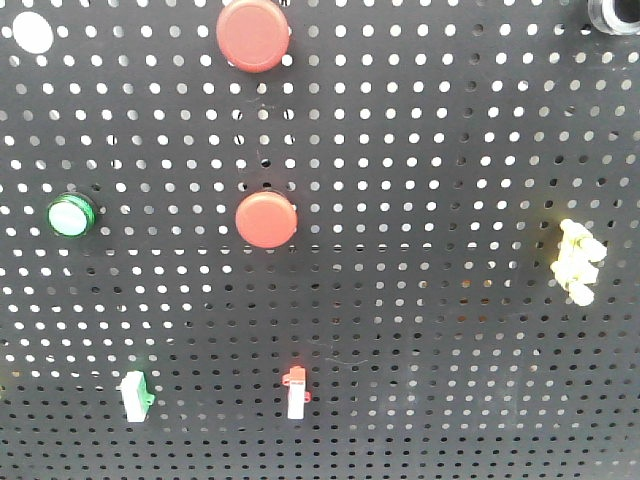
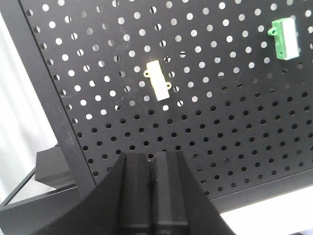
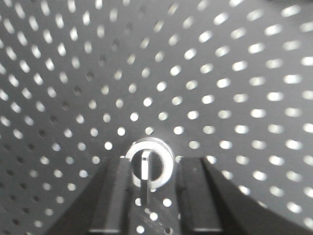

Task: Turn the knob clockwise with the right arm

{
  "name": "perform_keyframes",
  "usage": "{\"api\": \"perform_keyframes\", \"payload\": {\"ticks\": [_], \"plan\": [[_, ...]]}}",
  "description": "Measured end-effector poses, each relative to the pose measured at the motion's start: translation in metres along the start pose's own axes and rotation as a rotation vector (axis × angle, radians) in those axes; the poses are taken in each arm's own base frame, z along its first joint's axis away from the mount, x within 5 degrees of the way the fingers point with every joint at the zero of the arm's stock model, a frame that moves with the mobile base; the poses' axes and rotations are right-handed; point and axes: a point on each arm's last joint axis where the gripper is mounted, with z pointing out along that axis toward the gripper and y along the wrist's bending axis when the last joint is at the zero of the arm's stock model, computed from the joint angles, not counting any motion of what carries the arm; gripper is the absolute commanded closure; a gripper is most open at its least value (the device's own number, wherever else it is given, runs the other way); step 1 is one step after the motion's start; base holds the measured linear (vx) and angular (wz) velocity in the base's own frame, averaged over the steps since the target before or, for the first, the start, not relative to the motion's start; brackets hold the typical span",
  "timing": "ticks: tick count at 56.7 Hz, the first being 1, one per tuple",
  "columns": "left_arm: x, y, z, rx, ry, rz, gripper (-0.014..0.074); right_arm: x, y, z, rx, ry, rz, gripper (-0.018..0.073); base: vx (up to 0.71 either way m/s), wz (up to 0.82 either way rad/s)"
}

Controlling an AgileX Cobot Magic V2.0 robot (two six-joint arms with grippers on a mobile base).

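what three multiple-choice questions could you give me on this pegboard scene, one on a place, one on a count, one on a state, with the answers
1. In the right wrist view, where is the knob?
A. between the fingers of the right hand
B. far up in the top left corner
C. out of view

2. How many red round buttons does the front view show?
A. one
B. two
C. four

3. How do the fingers of the left hand stand?
A. together, nothing between them
B. wide apart
C. out of view

Answers:
1 A, the silver-ringed knob sits between the two dark fingers.
2 B, one is at the top edge and one lower down.
3 A, only a thin seam shows between them.
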Motion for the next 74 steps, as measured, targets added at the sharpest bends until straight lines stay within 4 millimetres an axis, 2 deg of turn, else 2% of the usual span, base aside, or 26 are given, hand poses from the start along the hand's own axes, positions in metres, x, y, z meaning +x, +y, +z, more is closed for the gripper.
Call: {"api": "perform_keyframes", "payload": {"ticks": [20,45,74], "plan": [[0.000,0.000,0.000,0.000,0.000,0.000,0.0603,0.004,0.006,0.014,0.003,0.061,-0.020,0.0292,0.00,0.00],[0.000,0.000,0.000,0.000,0.000,0.000,0.0603,0.006,0.008,0.024,0.039,0.086,0.073,0.0302,0.00,0.00],[0.000,0.000,0.000,0.000,0.000,0.000,0.0603,0.007,0.011,0.029,0.034,0.095,0.082,0.0302,0.00,0.00]]}}
